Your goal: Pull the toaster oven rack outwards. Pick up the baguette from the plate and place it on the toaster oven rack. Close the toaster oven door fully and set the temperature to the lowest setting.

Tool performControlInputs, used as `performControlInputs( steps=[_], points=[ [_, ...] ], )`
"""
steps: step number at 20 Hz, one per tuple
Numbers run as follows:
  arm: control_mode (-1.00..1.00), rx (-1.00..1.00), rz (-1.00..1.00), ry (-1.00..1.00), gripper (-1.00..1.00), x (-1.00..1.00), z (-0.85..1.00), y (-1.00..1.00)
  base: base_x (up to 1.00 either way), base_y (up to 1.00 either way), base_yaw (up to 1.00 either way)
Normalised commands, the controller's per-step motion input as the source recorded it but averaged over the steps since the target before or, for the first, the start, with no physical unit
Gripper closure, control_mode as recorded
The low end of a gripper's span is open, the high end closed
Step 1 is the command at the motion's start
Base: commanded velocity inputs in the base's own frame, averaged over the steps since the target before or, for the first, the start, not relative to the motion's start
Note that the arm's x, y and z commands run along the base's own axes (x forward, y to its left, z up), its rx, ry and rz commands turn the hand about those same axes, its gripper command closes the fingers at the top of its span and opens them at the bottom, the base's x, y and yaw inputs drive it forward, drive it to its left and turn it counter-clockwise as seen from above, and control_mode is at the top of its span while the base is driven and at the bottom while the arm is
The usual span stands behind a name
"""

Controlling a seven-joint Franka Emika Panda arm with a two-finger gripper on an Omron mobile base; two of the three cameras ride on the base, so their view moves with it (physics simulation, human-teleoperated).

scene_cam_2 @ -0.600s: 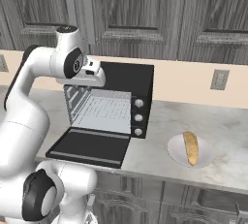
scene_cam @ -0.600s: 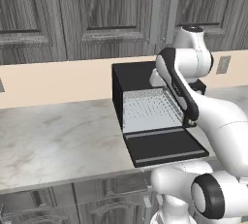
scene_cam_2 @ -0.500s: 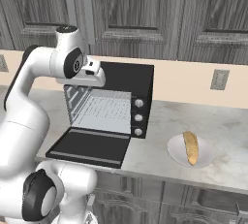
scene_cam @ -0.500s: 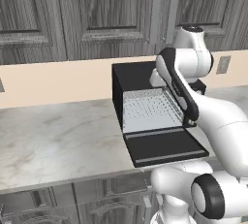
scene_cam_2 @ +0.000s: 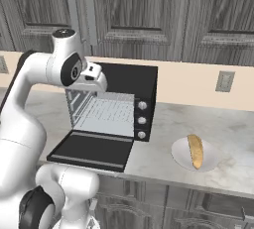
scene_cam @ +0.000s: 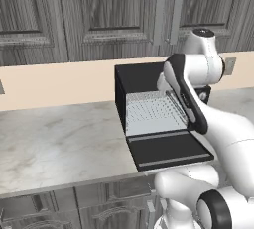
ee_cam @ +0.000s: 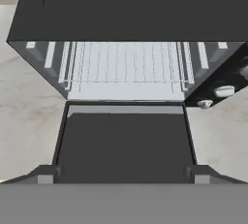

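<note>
Baguette lies lengthwise front-to-back on plate.

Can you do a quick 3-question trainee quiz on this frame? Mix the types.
1. True or false: the toaster oven door is dropped open.
2. Where is the baguette? A) on the plate B) on the toaster oven rack C) in the gripper
3. Fill in: the rack sits ___ the toaster oven cavity, not pulled out.

Key: 1 true; 2 A; 3 inside.
</note>
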Motion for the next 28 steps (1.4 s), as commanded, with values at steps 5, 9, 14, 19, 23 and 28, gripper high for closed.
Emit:
performControlInputs(
  steps=[5,9,14,19,23,28],
  points=[
    [-1.0,-0.04,-0.15,-0.01,-1.0,-0.04,-0.24,0.08,0.0,0.0,0.0],
    [-1.0,0.0,-0.22,0.0,-1.0,-0.08,-0.17,-0.06,0.0,0.0,0.0],
    [-1.0,0.0,-0.14,0.0,-1.0,-0.06,-0.03,-0.05,0.0,0.0,0.0],
    [-1.0,0.08,-0.06,-0.02,-1.0,-0.2,0.01,-0.26,0.0,0.0,0.0],
    [-1.0,0.19,-0.03,-0.02,-1.0,-0.11,0.0,-0.19,0.0,0.0,0.0],
    [-1.0,0.3,0.0,-0.17,-1.0,-0.08,-0.28,-0.18,0.0,0.0,0.0]
  ],
)
